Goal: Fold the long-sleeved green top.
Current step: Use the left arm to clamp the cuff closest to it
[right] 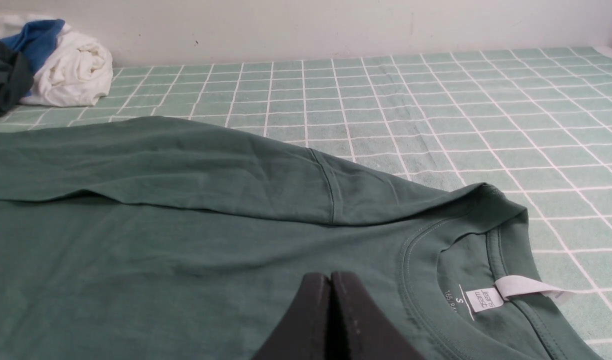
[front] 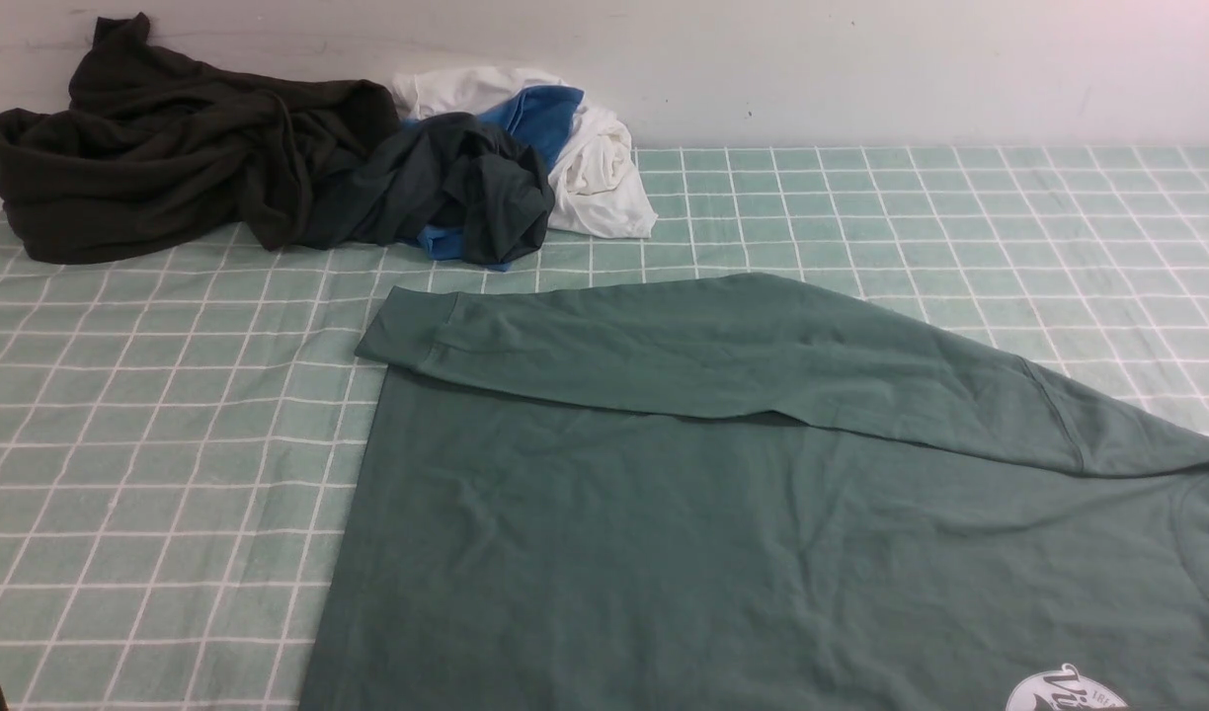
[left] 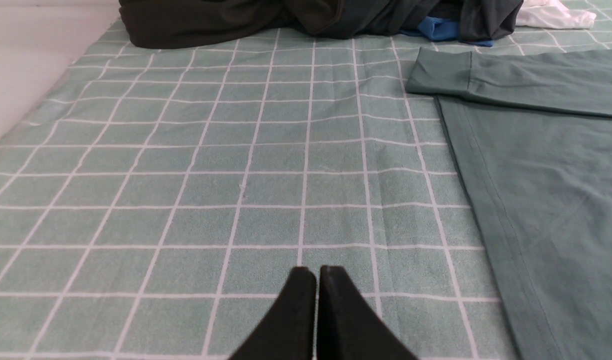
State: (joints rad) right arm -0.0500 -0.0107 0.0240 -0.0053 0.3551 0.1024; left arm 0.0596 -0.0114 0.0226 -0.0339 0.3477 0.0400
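On checked counter point(front: 170, 474): green l/s top point(front: 604, 533), far sleeve folded across body, w/ white logo point(front: 1064, 688); L hand point(left: 317, 272) & R hand point(right: 329, 277) closed, nothing held.

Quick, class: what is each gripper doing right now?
Left gripper: closed, holding nothing.
Right gripper: closed, no cloth between its fingertips.

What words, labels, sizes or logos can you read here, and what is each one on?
"Vi", cut off: round white logo, top's front
"181", partly cut off: same logo
"Jeans west": white label inside neck
"S": printed inside neck
"165/8…", rest unclear: beside "S"
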